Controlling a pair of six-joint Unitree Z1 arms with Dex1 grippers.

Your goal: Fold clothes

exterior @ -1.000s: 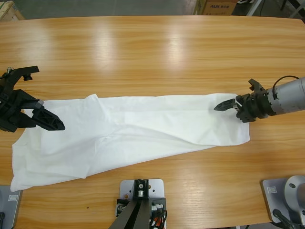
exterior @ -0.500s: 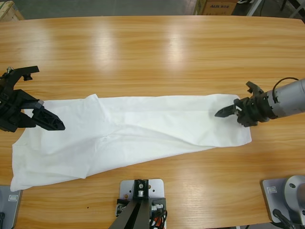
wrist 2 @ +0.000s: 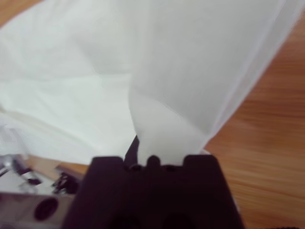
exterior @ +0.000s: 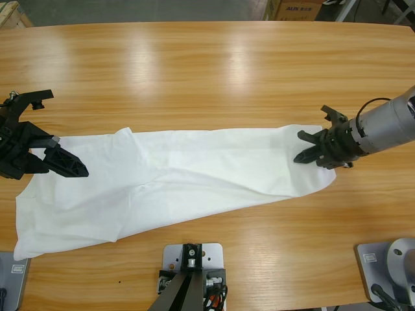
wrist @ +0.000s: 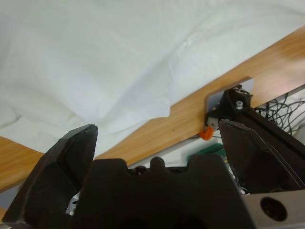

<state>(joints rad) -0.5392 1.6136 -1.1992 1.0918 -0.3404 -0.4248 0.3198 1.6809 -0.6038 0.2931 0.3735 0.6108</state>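
**At the shirt's far ends, one hand pinching, one hand waiting**

At the cloth's right end, the right hand has closed on the T-shirt; in its wrist view white fabric rises straight out from between the jaws, so the edge is pinched, probably to lift it and carry it across for a fold. From there the T-shirt stretches leftward, long and flat on the wooden surface. At its other end the left hand hangs with jaws spread wide over the fabric, gripping nothing, likely poised to take that end.
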